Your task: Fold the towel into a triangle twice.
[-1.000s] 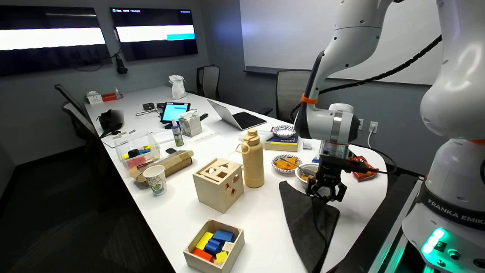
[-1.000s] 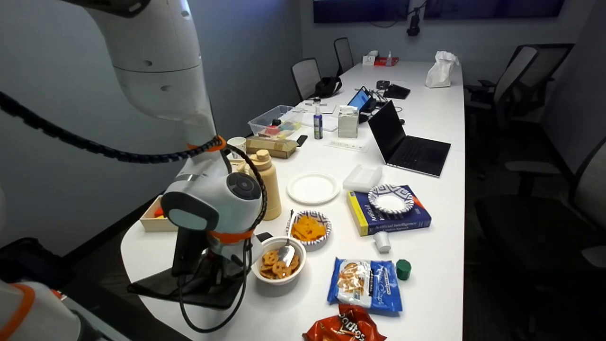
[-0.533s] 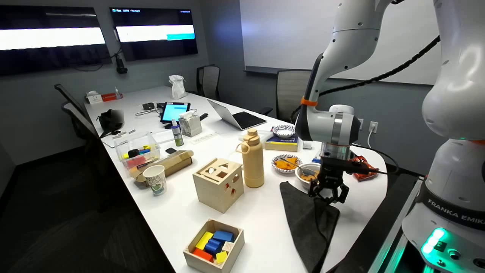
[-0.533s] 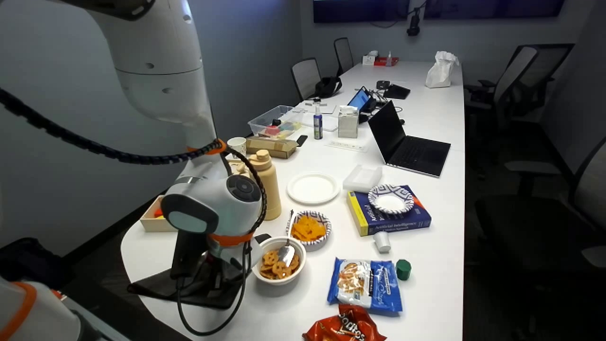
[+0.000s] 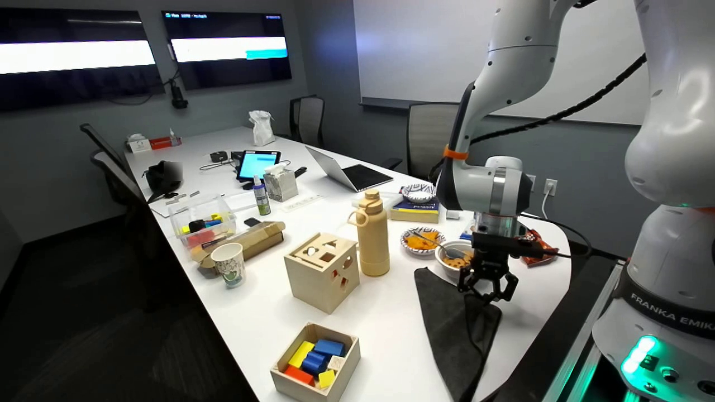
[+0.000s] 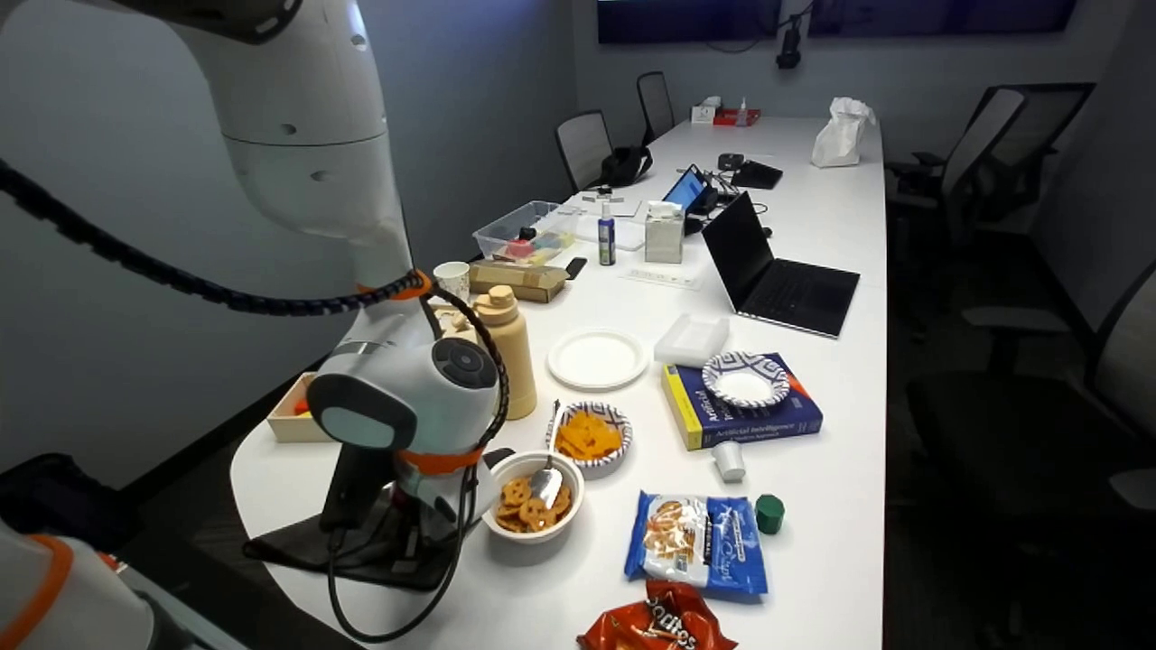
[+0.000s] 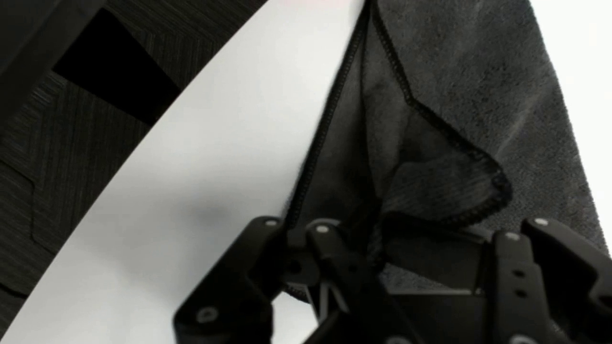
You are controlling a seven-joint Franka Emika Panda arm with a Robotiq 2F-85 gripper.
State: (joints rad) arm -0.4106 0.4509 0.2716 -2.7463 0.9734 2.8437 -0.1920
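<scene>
The dark grey towel lies folded over at the rounded table end, a long pointed shape in an exterior view. My gripper points down at its broad end, low over the table. In the wrist view the fingertips of my gripper come together on a bunched part of the towel. A stitched corner flap curls out above the fingers, over the lower layer. From another side, in an exterior view, the arm covers the fingers and much of the towel.
Close beside the towel stands a bowl of pretzels with a spoon. A tan bottle, a wooden shape-sorter box and a block tray sit across the table. Two snack bags, one blue and one red, lie near the bowl.
In an exterior view my gripper has shifted slightly right and down, with the towel's near part moving a little along with it. The other objects have not moved.
</scene>
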